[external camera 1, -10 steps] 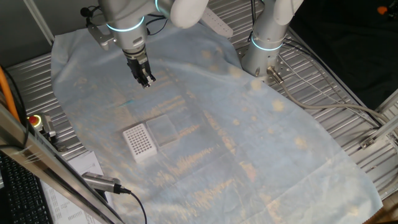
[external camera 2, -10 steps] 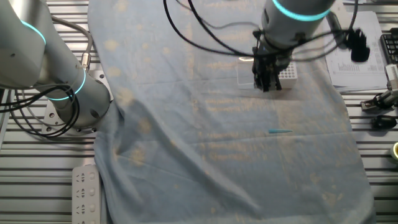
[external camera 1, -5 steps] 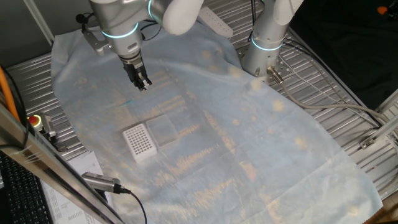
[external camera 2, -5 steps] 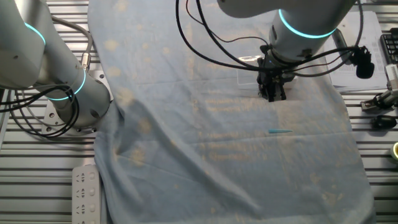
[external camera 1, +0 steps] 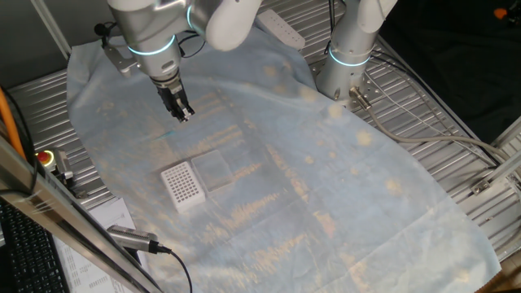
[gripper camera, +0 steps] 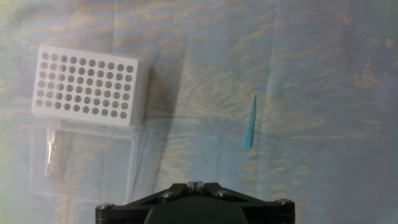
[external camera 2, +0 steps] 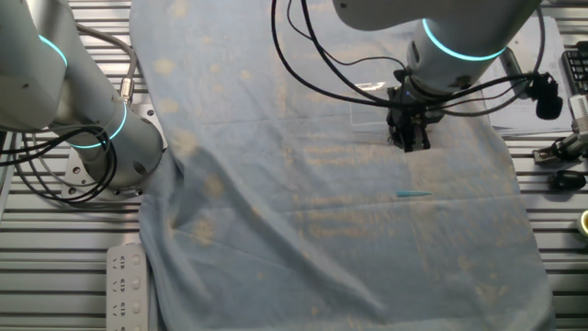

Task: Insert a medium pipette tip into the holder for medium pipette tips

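The medium pipette tip (gripper camera: 250, 121) is a thin pale blue sliver lying flat on the cloth, and it also shows in the other fixed view (external camera 2: 412, 194). The holder (gripper camera: 87, 85) is a white block with a grid of dark holes, to the left in the hand view. In one fixed view the holder (external camera 1: 181, 185) sits on the cloth below the gripper. My gripper (external camera 1: 181, 114) hangs above the cloth with its fingers together and nothing between them. In the other fixed view the gripper (external camera 2: 409, 140) is a little beyond the tip and mostly hides the holder.
A clear plastic box (gripper camera: 84, 158) lies right beside the holder, also seen in one fixed view (external camera 1: 214, 171). A pale wrinkled cloth (external camera 1: 326, 187) covers the table. A second arm's base (external camera 1: 342, 69) stands at the cloth's far edge. Cables and metal slats surround the cloth.
My gripper has moved sideways across the cloth, left in one fixed view and right in the other. The tip, holder and box have not moved.
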